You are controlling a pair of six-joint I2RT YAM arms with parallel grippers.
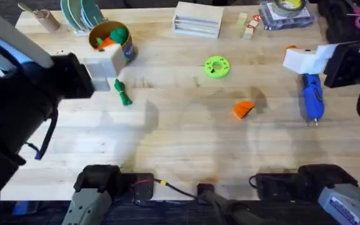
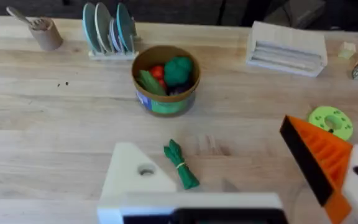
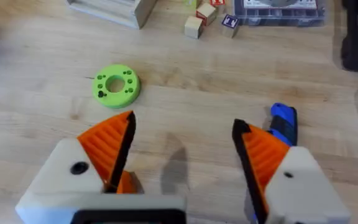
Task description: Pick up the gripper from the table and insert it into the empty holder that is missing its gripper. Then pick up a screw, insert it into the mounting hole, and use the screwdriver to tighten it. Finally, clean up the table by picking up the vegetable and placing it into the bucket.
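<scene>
The small orange gripper (image 1: 243, 109) lies loose on the table right of centre; in the right wrist view it peeks out behind one finger (image 3: 127, 182). My left gripper (image 2: 207, 137) is open and holds nothing. One of its fingers is the bare white holder (image 2: 135, 177), the other has an orange pad. It hovers over the dark green vegetable (image 2: 181, 165), which lies near the bucket (image 2: 165, 78). My right gripper (image 3: 184, 121) is open too, with both orange pads on. It hangs just beyond the blue screwdriver (image 1: 312, 97), which lies at the right.
A flat green ring disc (image 1: 217, 67) lies mid-table. The bucket (image 1: 111, 39) holds several toy foods. Along the far edge are a plate rack (image 1: 80, 14), a tan tube (image 1: 45, 19), a white ridged block (image 1: 197, 19), small blocks (image 1: 249, 28) and a parts box (image 1: 286, 12).
</scene>
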